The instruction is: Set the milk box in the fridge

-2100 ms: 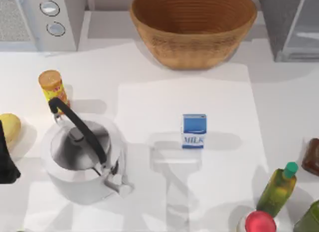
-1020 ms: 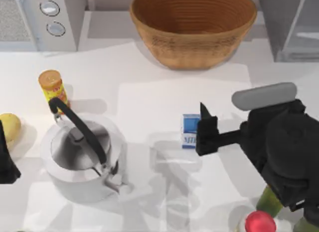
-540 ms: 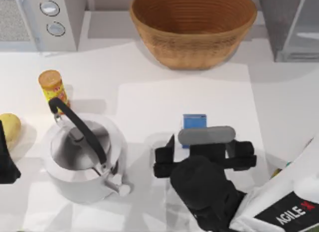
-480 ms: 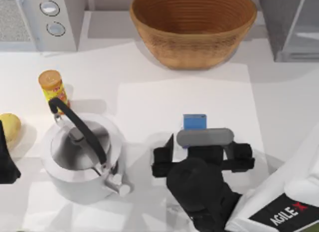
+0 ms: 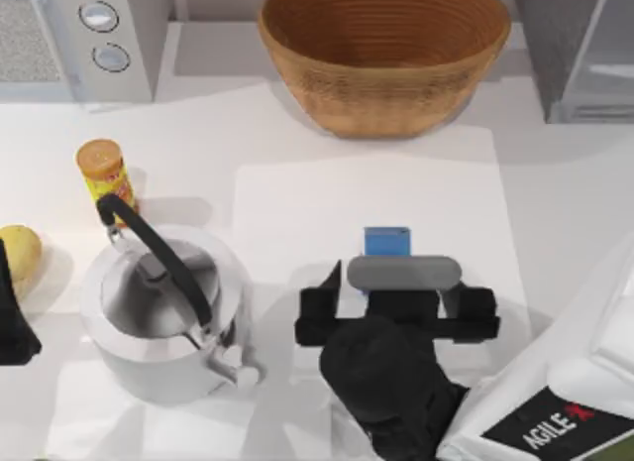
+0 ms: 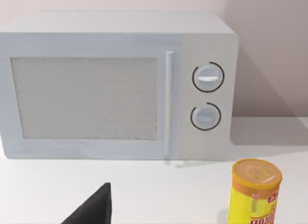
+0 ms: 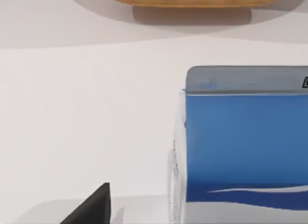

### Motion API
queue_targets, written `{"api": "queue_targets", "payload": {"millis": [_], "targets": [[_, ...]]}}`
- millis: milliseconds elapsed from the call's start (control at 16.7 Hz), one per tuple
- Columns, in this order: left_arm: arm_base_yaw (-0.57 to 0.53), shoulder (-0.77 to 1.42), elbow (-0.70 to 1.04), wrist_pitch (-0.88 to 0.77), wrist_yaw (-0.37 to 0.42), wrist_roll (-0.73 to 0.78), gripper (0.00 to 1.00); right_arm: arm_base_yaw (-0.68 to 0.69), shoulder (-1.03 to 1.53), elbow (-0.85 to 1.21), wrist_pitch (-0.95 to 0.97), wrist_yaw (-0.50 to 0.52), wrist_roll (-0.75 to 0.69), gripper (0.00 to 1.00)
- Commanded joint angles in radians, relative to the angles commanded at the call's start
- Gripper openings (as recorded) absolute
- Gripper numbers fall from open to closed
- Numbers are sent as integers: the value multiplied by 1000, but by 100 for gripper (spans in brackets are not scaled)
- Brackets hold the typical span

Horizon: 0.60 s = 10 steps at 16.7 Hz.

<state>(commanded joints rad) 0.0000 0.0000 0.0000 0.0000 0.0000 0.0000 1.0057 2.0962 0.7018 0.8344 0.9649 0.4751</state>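
A white table (image 5: 297, 173) is seen from above. Near its middle stands the milk box (image 5: 385, 242), upright, with its blue top visible. The right gripper (image 5: 396, 304) is positioned directly over the near side of the milk box, partly covering it. Its two black fingers (image 5: 319, 312) are spread wide apart, one out to each side of the carton, with clear gaps between them and the carton; nothing is held. The right arm (image 5: 555, 392), white with an AgileX label, reaches in from the table's lower right.

In the right wrist view, the milk box (image 7: 245, 142) is seen close up, blue with a grey top edge, standing on the table, and one black fingertip (image 7: 91, 207) is seen apart from it.

The fridge (image 5: 580, 50) is placed at the table's far right corner, well apart from the milk box. A large woven basket (image 5: 384, 55) sits at the far middle. A white microwave (image 5: 79, 40) with two round knobs is at the far left. A yellow canister (image 5: 105, 175) stands just beside a silver kettle (image 5: 163, 317) on the left side.

The left gripper (image 5: 12, 322) is parked at the table's left edge; whether its jaws are apart cannot be told. In the left wrist view, the microwave (image 6: 115, 86) and the canister (image 6: 254, 191) are shown.
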Motion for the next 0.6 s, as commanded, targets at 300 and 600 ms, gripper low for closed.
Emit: {"api": "queue_targets", "payload": {"millis": [300, 600], "targets": [[0, 0, 0, 0, 0, 0, 100, -59, 35, 27, 68, -51, -56, 100], [0, 0, 0, 0, 0, 0, 100, -112, 124, 116, 87, -98, -93, 100]]}}
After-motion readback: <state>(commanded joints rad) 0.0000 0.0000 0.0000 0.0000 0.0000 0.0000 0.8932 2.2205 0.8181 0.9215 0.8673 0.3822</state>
